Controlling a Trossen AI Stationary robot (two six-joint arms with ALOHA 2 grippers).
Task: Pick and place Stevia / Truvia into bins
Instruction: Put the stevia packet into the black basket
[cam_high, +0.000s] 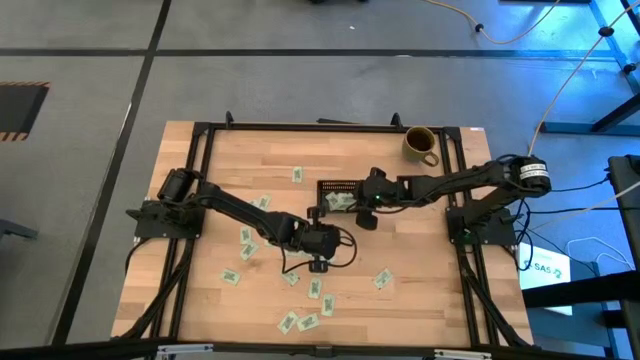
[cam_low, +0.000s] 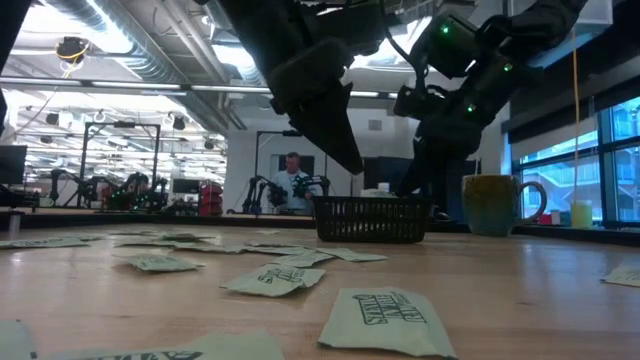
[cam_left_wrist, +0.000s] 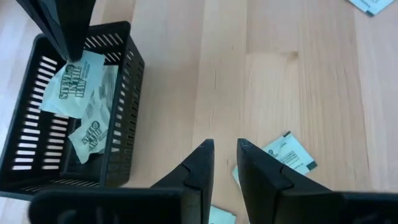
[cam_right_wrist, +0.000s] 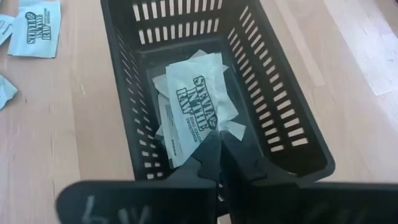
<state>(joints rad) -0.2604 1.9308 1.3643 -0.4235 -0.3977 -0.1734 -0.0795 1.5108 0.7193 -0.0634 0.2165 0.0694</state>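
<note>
We see left hand (cam_left_wrist: 225, 163) slightly parted, empty, above the surface (cam_high: 420, 300) by a packet (cam_left_wrist: 285, 155) | right hand (cam_right_wrist: 216, 155) pinching a packet (cam_right_wrist: 196, 106) over the basket (cam_right_wrist: 292, 124) | packets look light, thin, limp; grip an edge.

A packet (cam_right_wrist: 198, 104) lying in the black slotted tray (cam_right_wrist: 273, 106) is showing "STEVIA IN THE RAW" in dark green letters, seen from the right wrist view; smaller print beneath it is staying too fine to read. In the left wrist view two packets in the same tray are carrying that wording, one (cam_left_wrist: 76, 84) fully and another (cam_left_wrist: 92, 134) only partly. On the table outside the tray, a loose packet (cam_right_wrist: 35, 28) is bearing the same brand. In the low view the nearest packet (cam_low: 388, 316) is showing dark lettering seen upright, reading "STEVIA IN THE RAW". Beside the table a white box (cam_high: 545, 266) is reading "SAS"
</note>
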